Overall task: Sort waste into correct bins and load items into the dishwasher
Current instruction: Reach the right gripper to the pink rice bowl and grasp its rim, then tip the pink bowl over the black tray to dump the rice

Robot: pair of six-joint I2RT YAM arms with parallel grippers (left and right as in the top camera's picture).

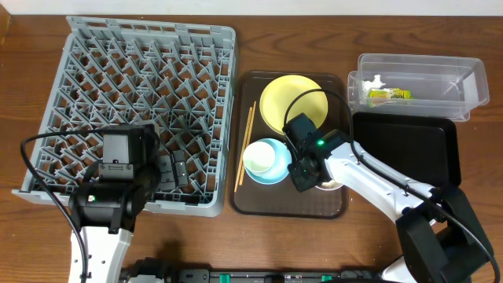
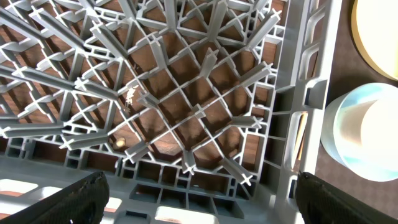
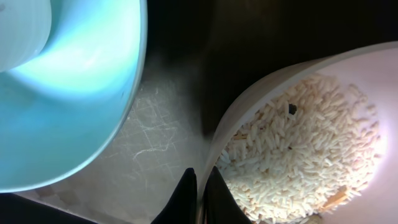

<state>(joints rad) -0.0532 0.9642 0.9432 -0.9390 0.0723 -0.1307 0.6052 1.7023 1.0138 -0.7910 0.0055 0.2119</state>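
1. The rack [image 1: 118,79] sits at the table's left, and no dishes are seen in it. The left gripper [image 1: 173,169] is held over its near right corner, fingers spread wide with nothing between them.
2. On the brown tray [image 1: 267,203] are found the plate [image 1: 287,98], the blue bowl [image 1: 253,167] with the cup [image 1: 273,156] set inside it, the chopsticks [image 1: 245,145] along the left edge, and the white bowl [image 3: 249,109] at the near right.
3. The black tray [image 1: 409,149] is seen bare. Behind it, the wrapper [image 1: 389,94] and tissue [image 1: 376,81] lie in the tub [image 1: 464,86].
4. The white bowl's rim is pinched between the closed fingers of the right gripper [image 3: 200,186]. Rice [image 3: 305,155] lies loose inside the bowl.
5. Only a thin rim is held, so the bowl could tilt or slip when lifted, and rice could be spilled before a bin is reached. The blue bowl, just beside, could be knocked.
6. No writing can be read, as the wrapper's print is too small.
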